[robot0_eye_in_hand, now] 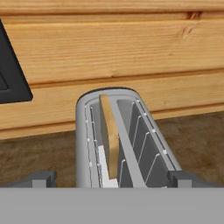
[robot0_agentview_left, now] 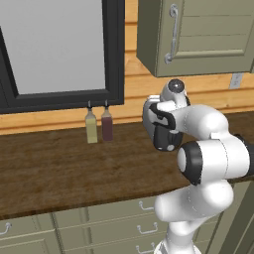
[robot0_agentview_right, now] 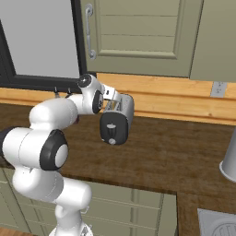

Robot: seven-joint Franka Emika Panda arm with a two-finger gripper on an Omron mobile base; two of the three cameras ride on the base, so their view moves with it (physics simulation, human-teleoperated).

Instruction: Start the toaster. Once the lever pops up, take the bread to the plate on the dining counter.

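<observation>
The toaster (robot0_agentview_right: pixel 117 120) is sitting on the dark wood counter (robot0_agentview_right: pixel 175 147), close to the pale plank wall (robot0_agentview_right: pixel 175 99), with its black end panel and small round knob facing out toward the room. In the hand view the toaster (robot0_eye_in_hand: pixel 124 140) is lying right below the camera at 6 o'clock, its 2 slots running away toward 12 o'clock. The bread (robot0_eye_in_hand: pixel 110 135) is standing upright in the slot on the 9 o'clock side, its tan edge poking above the rim.

The gripper (robot0_eye_in_hand: pixel 114 178) is hanging just above the toaster's near end, and its 2 dark fingers (robot0_eye_in_hand: pixel 40 178) are standing wide apart, 1 at either side of the toaster body, gripping nothing.

In the left base view the white arm is covering only the upper part of the toaster (robot0_agentview_left: pixel 149 116). Toward 9 o'clock from it, 2 slim bottles (robot0_agentview_left: pixel 98 124) are standing side by side under the black window frame (robot0_agentview_left: pixel 116 54). A grey-green wall cupboard (robot0_agentview_left: pixel 198 34) is hanging at 12 o'clock.
</observation>
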